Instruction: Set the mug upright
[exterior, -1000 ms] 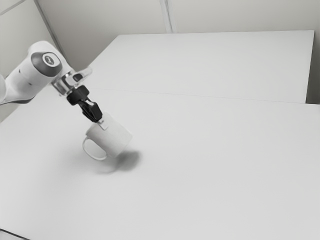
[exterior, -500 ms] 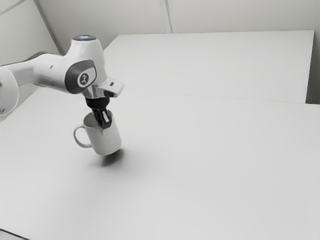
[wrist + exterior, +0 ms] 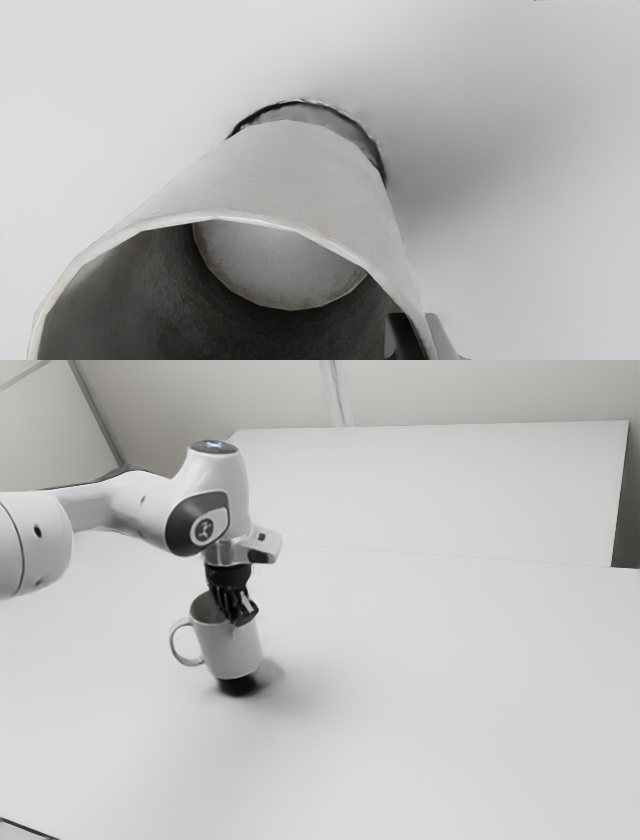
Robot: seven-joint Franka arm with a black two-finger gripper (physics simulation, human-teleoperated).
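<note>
The white mug (image 3: 228,648) hangs nearly upright just above the table in the exterior view, tilted slightly, its mouth up and its handle toward the exterior view's left. My gripper (image 3: 240,616) points down at the rim on the side away from the handle, shut on the mug wall. In the wrist view the mug (image 3: 280,170) shows its open mouth and inner floor, and my gripper (image 3: 422,330) pinches the wall, one finger inside and one outside. The handle is hidden there.
The white table (image 3: 420,690) extends around the mug, with a dark shadow beneath it. A second white surface (image 3: 430,490) lies behind, near pale walls. A dark line crosses the near left corner.
My hand has swung from a slant to pointing down, turning the mug from strongly tilted to nearly upright. Over the last half second both moved toward the exterior view's right and slightly nearer its camera.
</note>
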